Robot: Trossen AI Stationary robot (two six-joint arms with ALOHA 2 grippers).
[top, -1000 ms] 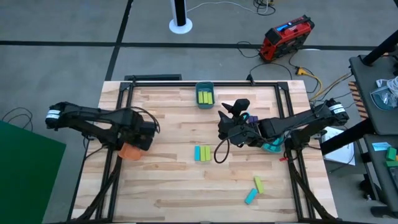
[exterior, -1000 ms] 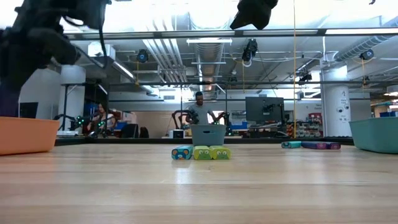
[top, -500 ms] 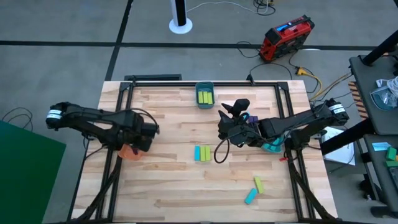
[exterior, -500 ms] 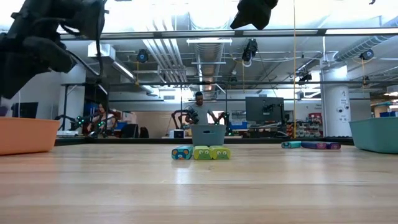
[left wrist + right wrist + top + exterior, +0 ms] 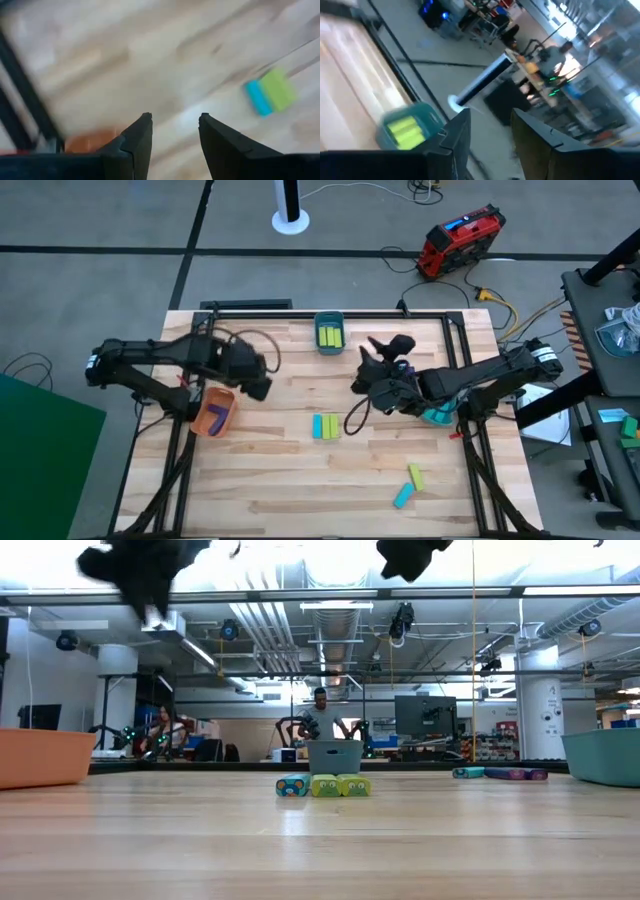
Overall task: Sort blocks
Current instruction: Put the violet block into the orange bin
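Note:
A cyan and two yellow-green blocks (image 5: pixel 325 426) lie side by side at the table's middle and also show in the left wrist view (image 5: pixel 270 92). Another yellow-green block (image 5: pixel 416 475) and a cyan one (image 5: pixel 403 496) lie toward the near right. A purple block (image 5: pixel 217 417) lies in the orange bin (image 5: pixel 200 423). My left gripper (image 5: pixel 258 388) hangs open and empty above the table, right of that bin (image 5: pixel 175 125). My right gripper (image 5: pixel 385 352) is held high, right of centre, open a little with nothing between its fingers (image 5: pixel 490 125).
A grey bin (image 5: pixel 329 332) with yellow-green blocks stands at the far edge's middle. A teal bin (image 5: pixel 437 416) sits under my right arm. Purple blocks (image 5: pixel 515 774) lie on the table near it. People stand in the room beyond the table (image 5: pixel 320 715).
My left gripper has risen from over the orange bin and swung toward the table's middle and far side, tipping more steeply downward. The bin is uncovered now, with a purple block lying in it. My right gripper has turned slightly in place.

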